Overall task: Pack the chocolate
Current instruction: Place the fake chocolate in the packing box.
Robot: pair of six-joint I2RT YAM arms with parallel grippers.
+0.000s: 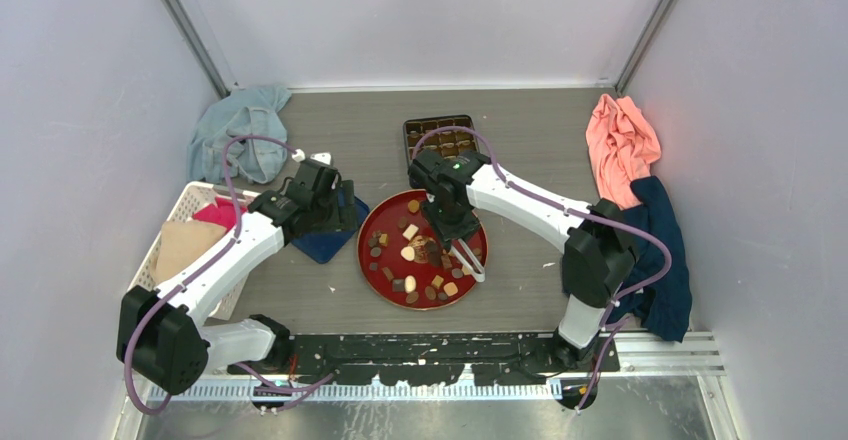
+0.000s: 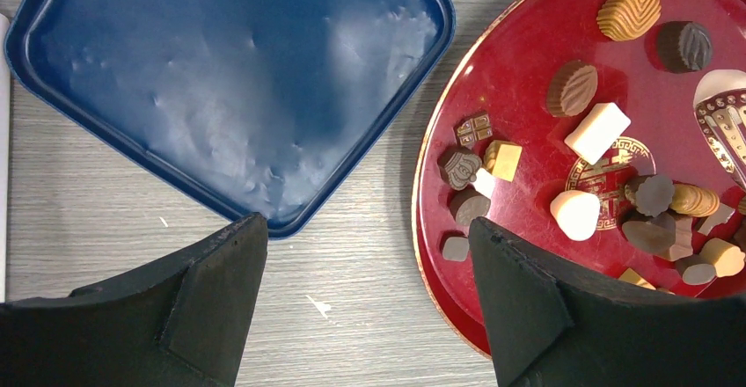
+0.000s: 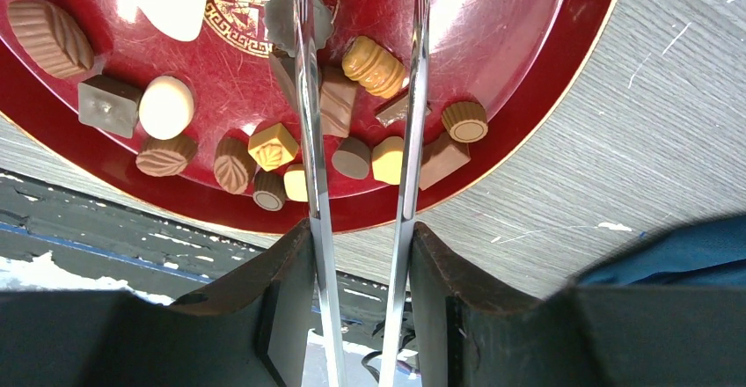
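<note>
The chocolate [image 1: 410, 232] lies as several small brown, tan and white pieces on the round red plate [image 1: 385, 210] in the middle of the table. My right gripper [image 3: 361, 227] hangs over the plate's near right part, shut on a pair of metal tongs [image 3: 308, 141]. Its two blades reach out over the pieces, with an orange ribbed piece [image 3: 374, 64] between them. The tongs' perforated tip [image 2: 721, 114] shows in the left wrist view. My left gripper [image 2: 367, 229] is open and holds nothing, over a blue tray [image 2: 229, 79] beside the plate's left rim [image 2: 431, 149].
A dark compartment box [image 1: 440, 137] sits just behind the plate. At the left stands a white basket [image 1: 180, 210] holding cloths. A grey-blue cloth [image 1: 240, 130] lies at the back left. Salmon [image 1: 620, 145] and navy [image 1: 660, 260] cloths lie on the right.
</note>
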